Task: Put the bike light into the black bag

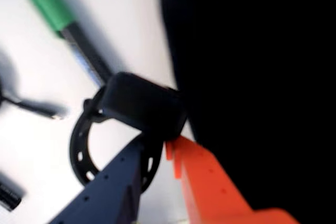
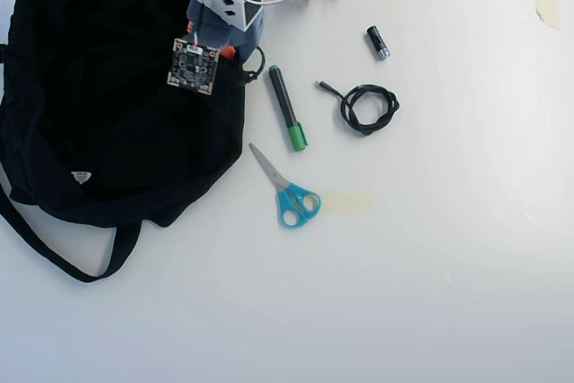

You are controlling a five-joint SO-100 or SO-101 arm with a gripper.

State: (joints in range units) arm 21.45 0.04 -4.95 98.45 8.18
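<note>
- Wrist view: pincer, one dark blue finger and one orange, closed on the bike light. Light: small boxy matte-black body, rounded corners; perforated rubbery strap loop hanging below it.
- Wrist view: light held clear of the white worktop, just beside the edge of the black bag, which fills the right side as flat dark fabric without visible detail.
- Wrist view: green-capped marker, smooth cylinder, lying on the worktop behind the light; blurred.
- Overhead view: arm over the bag's upper right edge; the light's strap loop shows at the pincer, at the fabric's border.
- Overhead view: bag, large, floppy, creased cloth, long strap trailing lower left, small white triangular label.
- Overhead view: marker, blue-handled scissors, coiled black cable, short black-and-silver cylinder lie well apart to the right.
- Step judged: carry phase, light gripped and lifted. Next move calls for travel further over the bag, then release.
</note>
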